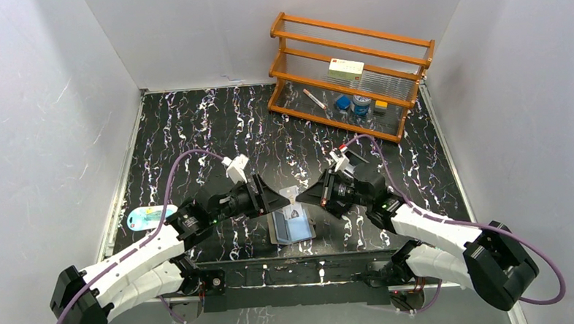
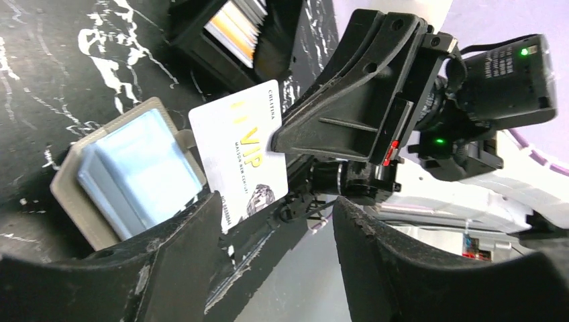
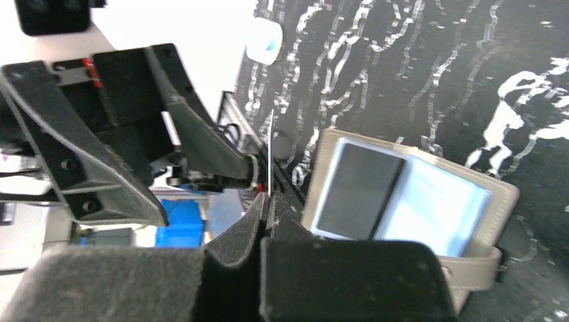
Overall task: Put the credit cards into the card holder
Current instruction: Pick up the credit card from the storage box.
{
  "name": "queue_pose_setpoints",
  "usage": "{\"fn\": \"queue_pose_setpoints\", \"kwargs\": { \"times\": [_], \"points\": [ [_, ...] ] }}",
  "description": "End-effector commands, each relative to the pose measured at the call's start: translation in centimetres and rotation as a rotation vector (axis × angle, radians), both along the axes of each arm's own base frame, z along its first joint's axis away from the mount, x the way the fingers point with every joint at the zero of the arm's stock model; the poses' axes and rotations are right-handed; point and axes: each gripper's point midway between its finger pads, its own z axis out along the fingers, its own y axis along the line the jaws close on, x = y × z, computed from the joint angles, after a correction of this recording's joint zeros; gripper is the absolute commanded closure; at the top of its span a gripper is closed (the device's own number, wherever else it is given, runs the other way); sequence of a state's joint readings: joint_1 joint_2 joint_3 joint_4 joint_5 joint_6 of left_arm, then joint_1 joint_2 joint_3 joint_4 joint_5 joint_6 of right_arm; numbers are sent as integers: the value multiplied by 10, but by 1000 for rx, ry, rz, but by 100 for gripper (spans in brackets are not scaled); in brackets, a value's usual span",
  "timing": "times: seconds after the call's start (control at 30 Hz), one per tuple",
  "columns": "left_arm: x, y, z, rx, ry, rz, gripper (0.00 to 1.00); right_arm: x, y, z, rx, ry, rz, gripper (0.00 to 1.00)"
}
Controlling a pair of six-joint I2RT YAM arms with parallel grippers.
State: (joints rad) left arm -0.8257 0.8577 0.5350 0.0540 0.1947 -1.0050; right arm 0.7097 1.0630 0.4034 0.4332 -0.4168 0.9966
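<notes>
A white credit card (image 2: 241,154) printed "VIP" hangs upright just above the open grey card holder (image 1: 292,224), which lies flat showing bluish clear sleeves (image 2: 134,171). My right gripper (image 3: 265,201) is shut on the card, which shows edge-on as a thin white line (image 3: 270,147) in the right wrist view. My left gripper (image 2: 275,208) faces it from the left with its jaws wide apart, and the card's lower corner sits beside one finger (image 2: 181,255) without being pinched. More credit cards (image 2: 235,23) stand in a black tray.
A wooden rack (image 1: 349,71) with small items stands at the back right. A blue and white packet (image 1: 149,215) lies by the left table edge. Grey walls close in the left and right sides.
</notes>
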Motion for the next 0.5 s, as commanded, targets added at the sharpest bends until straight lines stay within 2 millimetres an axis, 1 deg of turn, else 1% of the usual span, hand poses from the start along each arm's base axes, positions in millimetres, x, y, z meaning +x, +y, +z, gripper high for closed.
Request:
{"fn": "queue_pose_setpoints", "kwargs": {
  "times": [0.0, 0.03, 0.07, 0.1, 0.23, 0.37, 0.47],
  "points": [
    [-5, -12, 23, -115, -35, -65, 39, -8, 8, 63, 251, -114, 32, 100],
    [-5, -12, 23, -111, -36, -65, 39, -10, 8, 70, 275, -124, 34, 100],
    [-5, -12, 22, -104, -36, -67, 38, -14, 5, 62, 268, -106, 34, 100],
    [-5, -12, 23, -101, -39, -68, 37, -16, 5, 61, 270, -104, 37, 100],
    [-5, -13, 21, -106, -31, -72, 37, -19, 4, 68, 288, -115, 38, 100],
    [-6, -18, 25, -134, -28, -87, 43, -21, 6, 69, 287, -113, 45, 100],
    [-6, -17, 18, -105, -19, -89, 44, -23, 5, 72, 304, -112, 43, 100]
  ]
}}
